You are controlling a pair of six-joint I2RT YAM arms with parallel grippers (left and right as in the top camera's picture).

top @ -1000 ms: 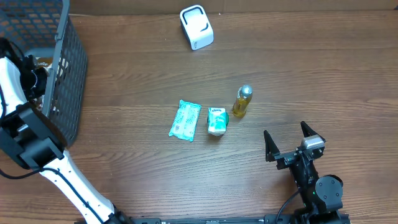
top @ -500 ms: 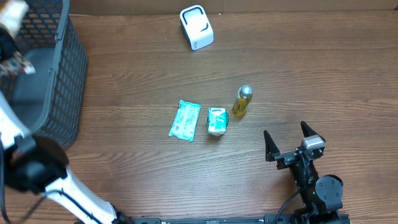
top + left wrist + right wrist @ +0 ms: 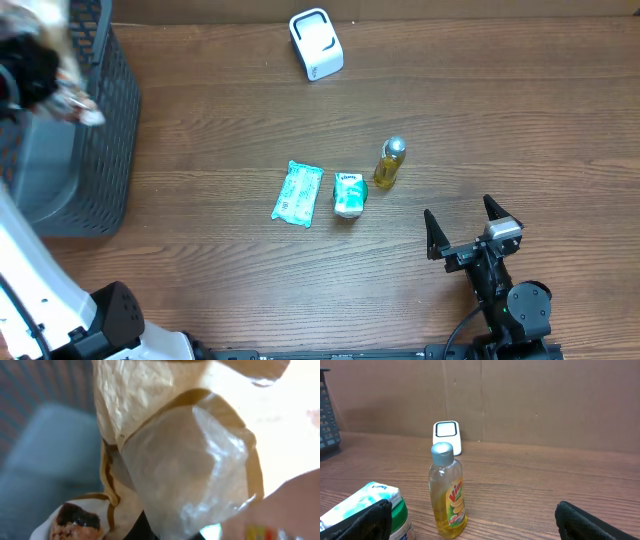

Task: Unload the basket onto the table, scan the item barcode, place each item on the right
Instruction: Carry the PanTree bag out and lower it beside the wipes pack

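Over the dark mesh basket [image 3: 105,150] at the far left, my left gripper [image 3: 38,72] is raised and blurred, shut on a crinkly cream-and-brown snack packet [image 3: 82,108]. The left wrist view is filled by that packet [image 3: 185,460], with its clear window facing the camera and no barcode showing. Only a dark sliver of the gripper [image 3: 167,533] shows beneath it. The white scanner [image 3: 316,44] stands at the back of the table, also visible as the scanner [image 3: 446,436]. My right gripper [image 3: 462,235] rests open at the front right, nothing between its fingers [image 3: 370,520].
A teal wipes pack [image 3: 297,194], a green-and-white tub [image 3: 348,194] and a yellow liquid bottle [image 3: 389,163] lie mid-table, left of the right gripper. The bottle [image 3: 448,492] and tub [image 3: 380,510] stand just ahead of the right fingers. A cardboard wall backs the table.
The left arm has lifted up out of the basket with the packet, rising toward the camera and toward the far side of the table. The right arm has not moved.
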